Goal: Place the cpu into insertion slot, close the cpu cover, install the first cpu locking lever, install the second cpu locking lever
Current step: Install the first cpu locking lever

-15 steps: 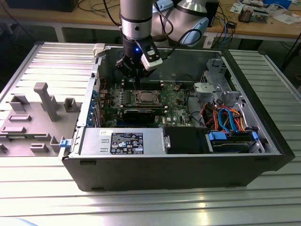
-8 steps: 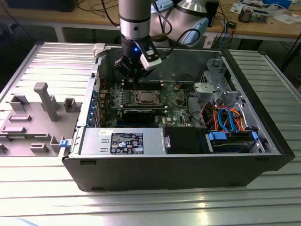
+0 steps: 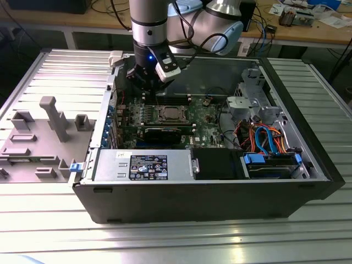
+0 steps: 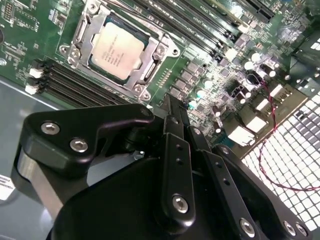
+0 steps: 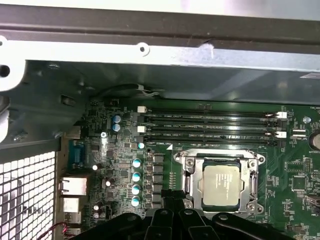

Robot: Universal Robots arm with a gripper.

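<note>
the gripper point(image 3: 144, 87) point(image 4: 172, 104) point(image 5: 170, 196) is clenched with nothing between its fingers. it hangs over the board, touching nothing, near the cpu point(image 3: 169, 114) point(image 4: 117, 46) point(image 5: 223, 186) on the exterior view's left. the cpu lies flat, metal top up, in the slot point(image 5: 220, 163), squarish with no clear long axis. the cover point(image 4: 151, 74) point(image 5: 192, 181) frames it.
</note>
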